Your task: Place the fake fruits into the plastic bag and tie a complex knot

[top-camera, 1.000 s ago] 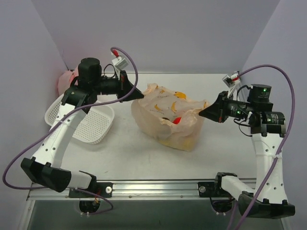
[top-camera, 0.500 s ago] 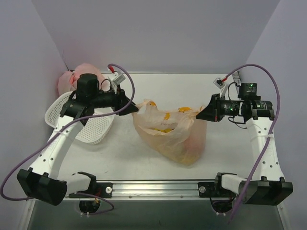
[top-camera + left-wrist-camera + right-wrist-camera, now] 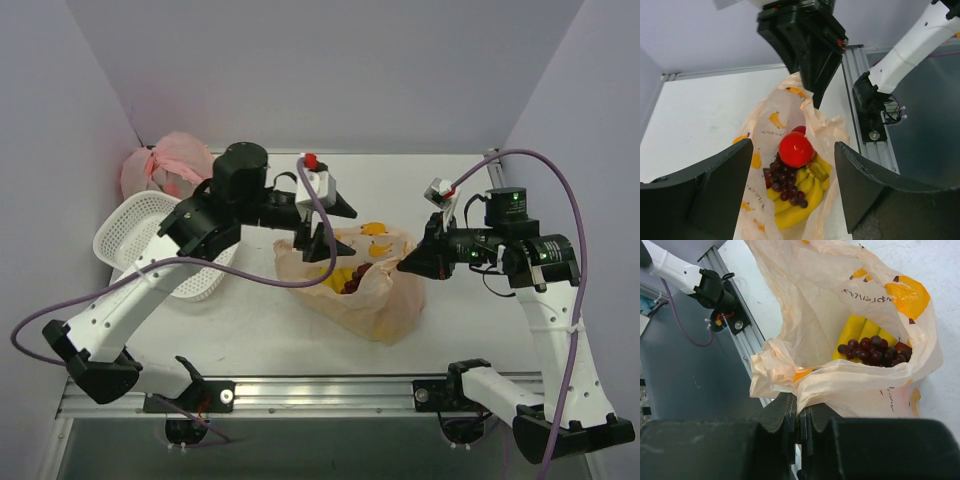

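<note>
End effector on the right arm (image 3: 799, 405) is clenched on a gathered fold of the plastic bag (image 3: 840, 385); the right wrist view shows this pinch. The bag is thin, crinkled, translucent pale orange film with banana prints, and sits mid-tabletop (image 3: 250, 320). Left end effector (image 3: 330, 226) hangs released, fingers spread over the bag mouth. The left wrist view looks inside: a glossy red round fruit (image 3: 796, 149) on a dark grape bunch (image 3: 784, 181) and yellow bananas (image 3: 801, 202). Both forearms reach inward toward the bag.

Bag (image 3: 385, 305) mouth gapes under your left gripper (image 3: 333, 224), fingers spread; straight drop free down to fruits (image 3: 796, 149); right gripper (image 3: 408, 265) pinching right rim blocks that side; basket (image 3: 110, 235) crowds left.
</note>
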